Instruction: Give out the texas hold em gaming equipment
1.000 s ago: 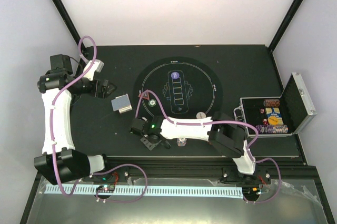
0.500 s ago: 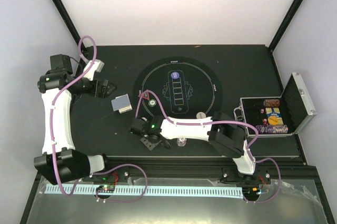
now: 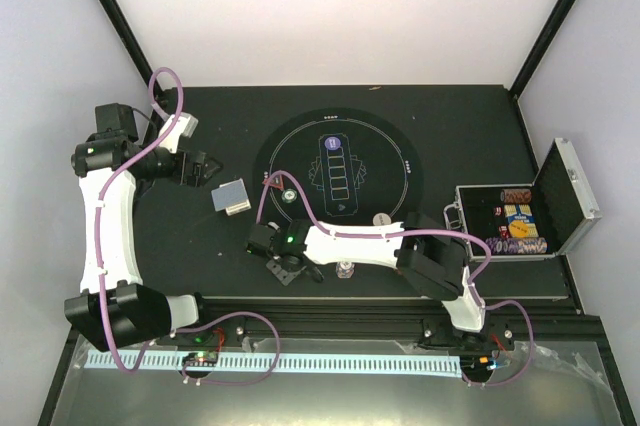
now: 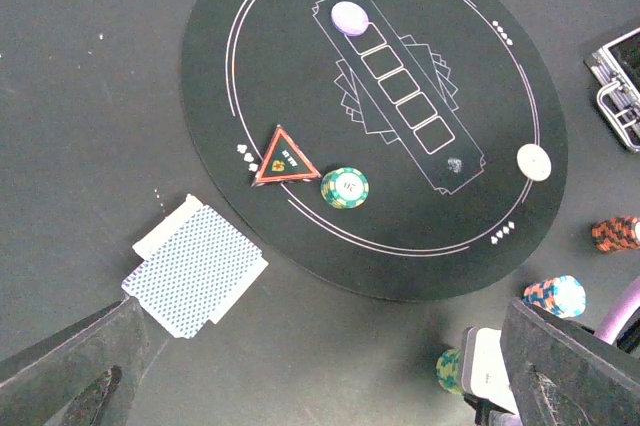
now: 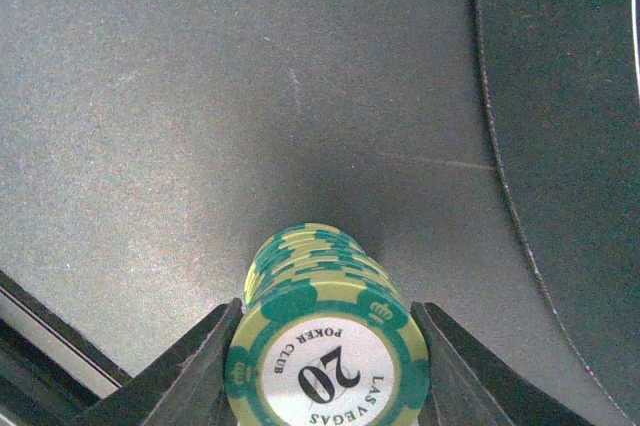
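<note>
- Over the last second my right gripper (image 5: 328, 318) has barely shifted. Its fingers flank the green chip stack (image 5: 325, 346), which stands just off the mat (image 5: 560, 146) at 7 o'clock, so this delivery looks nearly done.
- I cannot tell whether it is clamped or let go; overhead, the wrist hides the stack.
- My left gripper (image 4: 320, 371) hangs spread wide and empty.

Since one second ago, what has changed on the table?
Nothing visibly changed. The right gripper still flanks the chip stack, and the left gripper stays open near the cards.
</note>
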